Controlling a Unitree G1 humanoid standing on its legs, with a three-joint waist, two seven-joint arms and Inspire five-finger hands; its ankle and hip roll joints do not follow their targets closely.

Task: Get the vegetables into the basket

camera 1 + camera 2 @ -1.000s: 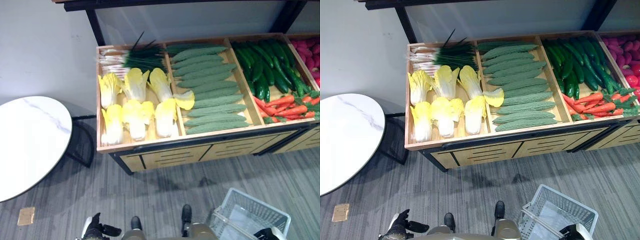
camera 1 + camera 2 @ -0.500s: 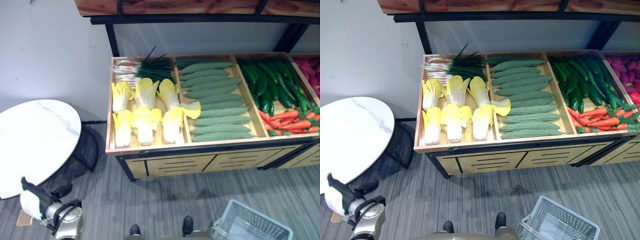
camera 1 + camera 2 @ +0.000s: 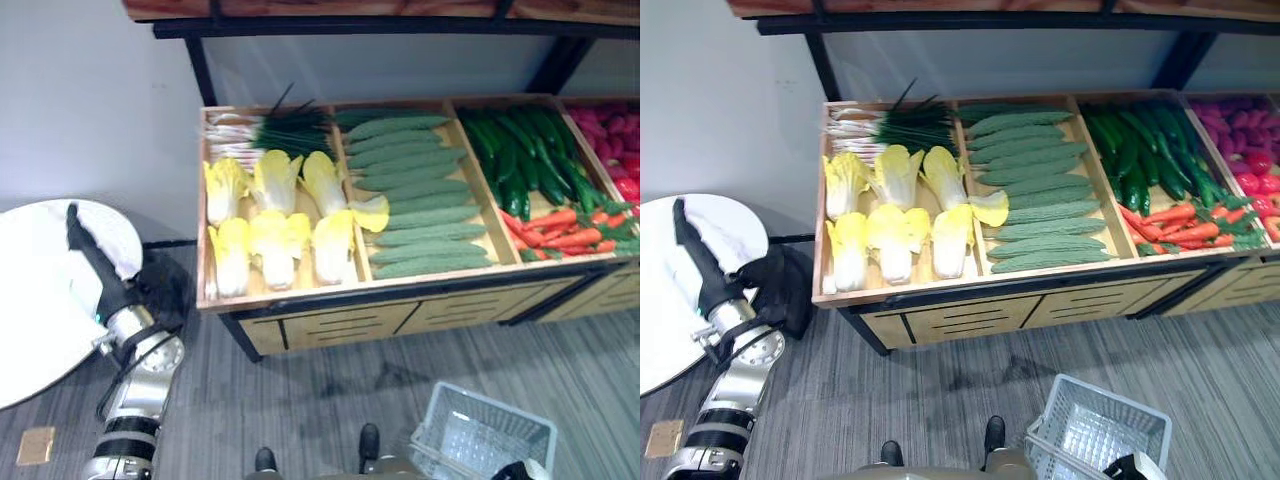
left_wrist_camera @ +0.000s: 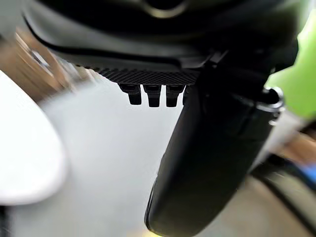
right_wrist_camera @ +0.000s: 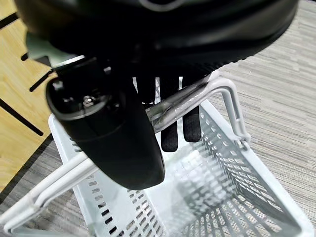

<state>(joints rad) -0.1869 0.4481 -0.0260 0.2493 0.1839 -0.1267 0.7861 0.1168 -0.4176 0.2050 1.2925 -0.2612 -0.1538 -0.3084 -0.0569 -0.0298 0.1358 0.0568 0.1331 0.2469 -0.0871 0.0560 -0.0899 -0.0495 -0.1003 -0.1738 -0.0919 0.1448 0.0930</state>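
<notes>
- While I hold the rig facing the wooden produce stand (image 3: 300,300), the left robot hand (image 3: 88,250) is raised at the robot's left, over the round white worktop (image 3: 40,320) and well apart from the stand; its fingers (image 4: 148,94) reach out straight and loose, and they hold nothing.
- The right robot hand (image 5: 113,128) is low at the robot's right, its fingers and thumb curled round the white handle (image 5: 207,94) of the white plastic basket (image 3: 1095,425), which hangs over the grey carpet floor (image 3: 330,380). I see no vegetable in the part of the basket that shows.
- The vegetables all lie in the stand's compartments. The leftmost compartment holds pale yellow cabbages (image 3: 270,230), with green onions (image 3: 275,130) laid across its far end.
- The next compartment to the right holds rough green bitter gourds (image 3: 425,190) laid in a row from back to front; one cabbage leaf laps over the divider on that side.
- The third compartment holds dark green cucumbers (image 3: 520,150) at the back and orange-red carrots (image 3: 565,225) at the front.
- At the right edge of the head views I make out pink-red round vegetables (image 3: 1250,140); I cannot tell what they are.
</notes>
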